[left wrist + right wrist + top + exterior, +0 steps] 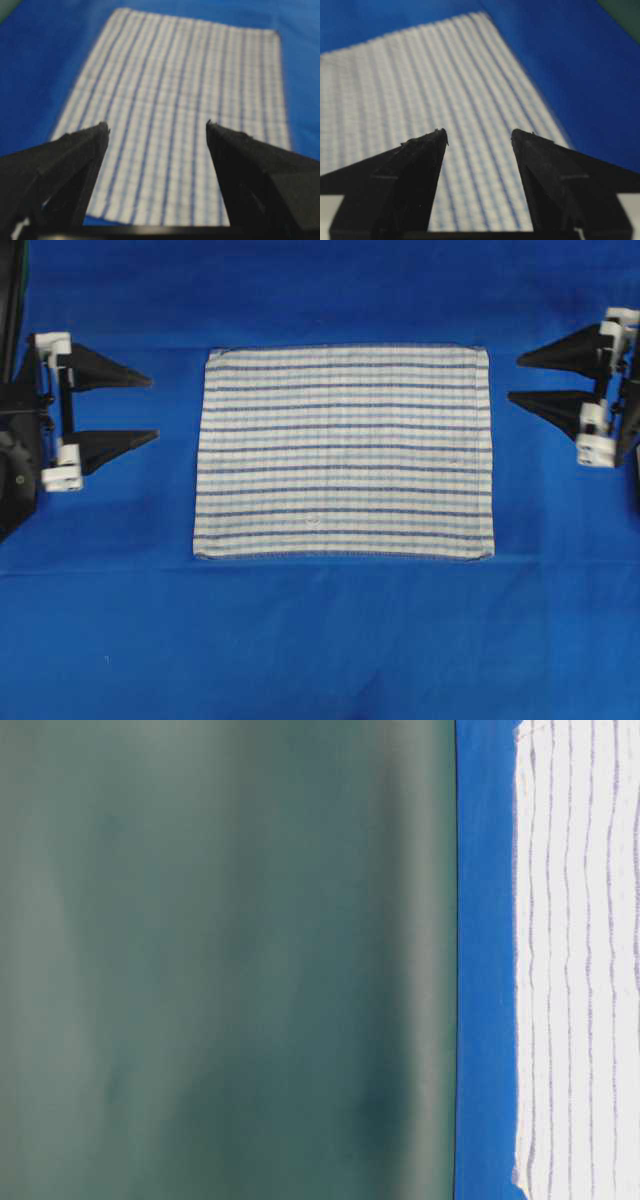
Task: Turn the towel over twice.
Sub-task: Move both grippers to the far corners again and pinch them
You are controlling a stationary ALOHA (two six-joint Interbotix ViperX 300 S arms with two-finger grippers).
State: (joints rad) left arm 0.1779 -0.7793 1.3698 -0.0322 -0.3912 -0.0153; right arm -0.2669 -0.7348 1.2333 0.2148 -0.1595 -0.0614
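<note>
Both spread grippers, left (155, 408) and right (512, 378), flank the flat towel (345, 452), long axis between them.

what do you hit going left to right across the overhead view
left gripper, jaws open → bare blue cloth → the towel, lying flat → a strip of blue cloth again → right gripper, jaws open

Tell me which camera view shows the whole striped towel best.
The overhead view: the towel lies flat with all four edges visible. Both wrist views show it blurred behind open pincer fingers, and the table-level view shows one hemmed edge strip.
</note>
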